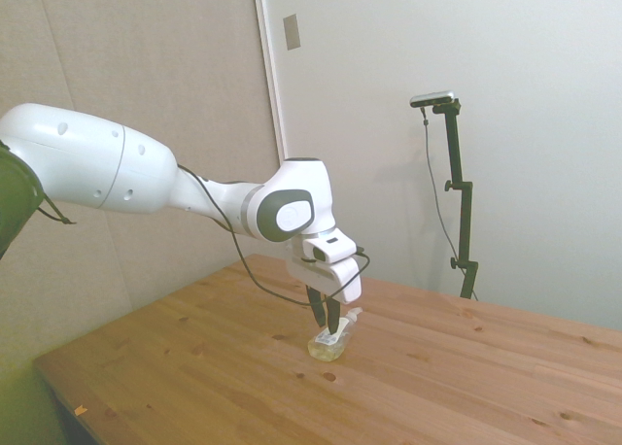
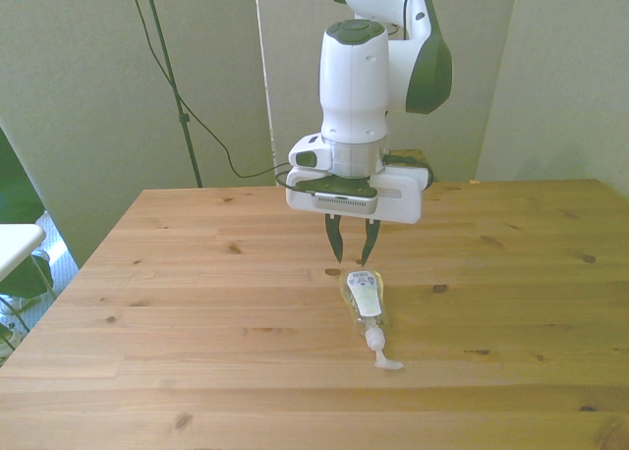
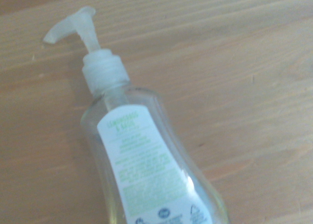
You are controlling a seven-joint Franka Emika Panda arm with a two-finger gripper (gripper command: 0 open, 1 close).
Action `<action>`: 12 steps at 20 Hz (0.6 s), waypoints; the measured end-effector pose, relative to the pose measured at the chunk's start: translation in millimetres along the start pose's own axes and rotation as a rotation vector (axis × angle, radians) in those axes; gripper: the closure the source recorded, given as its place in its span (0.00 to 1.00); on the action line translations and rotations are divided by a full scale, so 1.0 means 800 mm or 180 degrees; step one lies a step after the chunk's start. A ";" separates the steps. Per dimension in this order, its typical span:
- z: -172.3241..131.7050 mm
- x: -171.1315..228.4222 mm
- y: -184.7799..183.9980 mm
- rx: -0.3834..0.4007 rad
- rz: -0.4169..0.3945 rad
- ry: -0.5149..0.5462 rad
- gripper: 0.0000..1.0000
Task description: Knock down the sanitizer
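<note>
The sanitizer (image 2: 366, 307) is a clear plastic bottle with a white pump nozzle and a white label. It lies flat on its side on the wooden table (image 2: 177, 303), nozzle pointing toward the near edge in the front view. In the side view the sanitizer (image 1: 330, 342) holds a little yellowish liquid. My gripper (image 2: 351, 255) hangs just above the bottle's base end, fingers pointing down and slightly apart, holding nothing. The wrist view shows the sanitizer (image 3: 146, 165) close up, lying on the wood, with the nozzle (image 3: 73, 28) bent to one side.
The wooden table (image 1: 466, 377) spreads wide around the bottle. A pale wall and a vertical white trim strip (image 1: 270, 76) stand behind it. A white surface edge (image 2: 15, 244) shows off the table at the front view's left.
</note>
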State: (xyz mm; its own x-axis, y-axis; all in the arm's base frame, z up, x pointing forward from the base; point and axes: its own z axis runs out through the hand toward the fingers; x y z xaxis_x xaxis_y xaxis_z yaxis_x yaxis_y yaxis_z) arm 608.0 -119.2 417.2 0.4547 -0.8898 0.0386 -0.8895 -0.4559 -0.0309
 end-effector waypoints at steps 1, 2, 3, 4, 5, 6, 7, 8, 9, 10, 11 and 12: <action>-0.002 -0.009 0.003 0.0010 -0.0023 0.0000 0.00; -0.003 -0.019 0.006 0.0014 -0.0046 -0.0001 0.00; -0.005 -0.028 0.010 0.0014 -0.0070 -0.0007 0.00; -0.006 -0.038 0.014 0.0016 -0.0094 -0.0015 0.00; -0.007 -0.047 0.018 0.0020 -0.0118 -0.0020 0.00; -0.007 -0.057 0.022 0.0022 -0.0142 -0.0026 0.00; -0.007 -0.066 0.025 0.0022 -0.0166 -0.0034 0.00; -0.008 -0.075 0.028 0.0028 -0.0192 -0.0036 0.00; -0.009 -0.085 0.031 0.0037 -0.0218 -0.0032 0.00; -0.010 -0.095 0.033 0.0038 -0.0241 -0.0027 0.00; -0.012 -0.105 0.035 0.0039 -0.0261 -0.0027 0.00; -0.014 -0.114 0.038 0.0046 -0.0277 -0.0028 0.00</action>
State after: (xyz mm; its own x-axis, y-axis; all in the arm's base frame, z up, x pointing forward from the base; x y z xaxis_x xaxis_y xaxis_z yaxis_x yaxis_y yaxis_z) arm 539.0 -51.3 423.6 0.5306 -0.8469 0.0331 -0.8459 -0.5316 -0.0422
